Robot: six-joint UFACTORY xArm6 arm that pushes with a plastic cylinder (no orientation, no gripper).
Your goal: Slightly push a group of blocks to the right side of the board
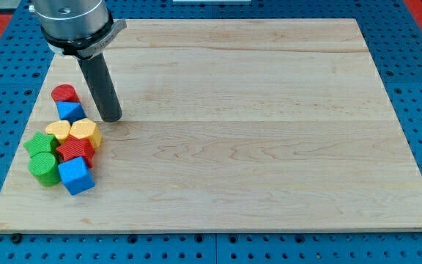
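My tip point(110, 117) is a bare rod with no gripper to part or close. It rests on the wooden tabletop point(255, 132), just right of the small blue block point(69, 111) and red cylinder point(64, 93). The yellow blocks point(83, 132), red star-shaped block point(74, 149), green blocks point(42, 158) and blue cube point(76, 175) cluster below-left. Starting from this side, I would likely shove them leftward or scatter them.

The board point(255, 132) is pale, light-tan wood with fine grain lines running across it. Around it the surface point(416, 44) is bright blue, dotted with a regular grid of small dark holes (red shows at the upper corners of the frame). At the left of the frame sit a red cylinder point(64, 93), a blue block point(69, 111), a yellow heart-like block point(58, 131), a yellow hexagonal block point(84, 131), a red star-like block point(74, 150), a green block point(39, 143), a green cylinder point(44, 169) and a blue cube point(75, 175). The rod is dark grey down to my tip point(110, 117), under a silver-grey collar point(75, 26).
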